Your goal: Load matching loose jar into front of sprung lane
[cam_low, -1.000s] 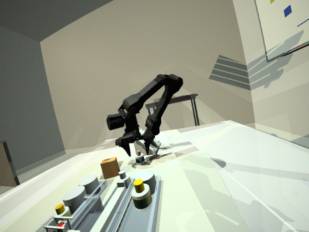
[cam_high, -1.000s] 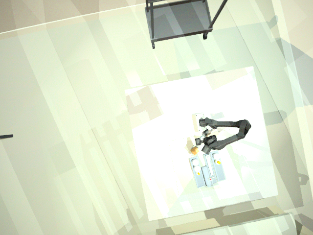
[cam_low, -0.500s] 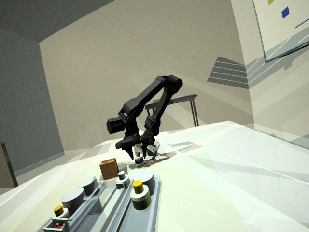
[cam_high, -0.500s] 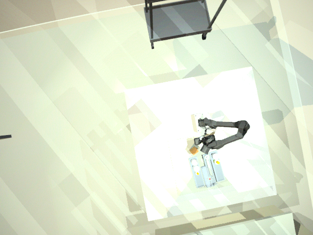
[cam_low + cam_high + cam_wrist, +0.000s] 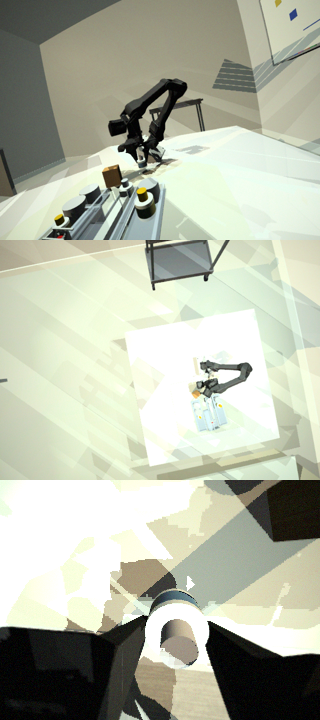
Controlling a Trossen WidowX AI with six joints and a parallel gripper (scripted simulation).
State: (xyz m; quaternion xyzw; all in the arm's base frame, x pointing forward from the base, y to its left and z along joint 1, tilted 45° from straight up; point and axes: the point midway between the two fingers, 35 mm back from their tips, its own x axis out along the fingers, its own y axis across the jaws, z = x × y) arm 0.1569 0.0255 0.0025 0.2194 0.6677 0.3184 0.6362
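Note:
The loose jar (image 5: 141,163) (image 5: 174,600) is upright, with a white shoulder, a dark blue band and a grey cap. My gripper (image 5: 141,158) (image 5: 175,623) is shut on it, one finger on each side; whether its base touches the table is unclear. A similar grey-capped jar (image 5: 125,190) (image 5: 208,400) stands at the arm-side end of the middle, sprung lane. A red mark (image 5: 211,422) (image 5: 60,236) shows at that lane's far end. The pusher plate and the low front stop cannot be made out clearly.
An orange-brown box (image 5: 196,394) (image 5: 112,176) (image 5: 296,512) stands between the held jar and the lanes. The side lanes hold yellow-capped jars (image 5: 219,405) (image 5: 145,205) and grey cylinders (image 5: 90,192). The arm's base is just behind the gripper.

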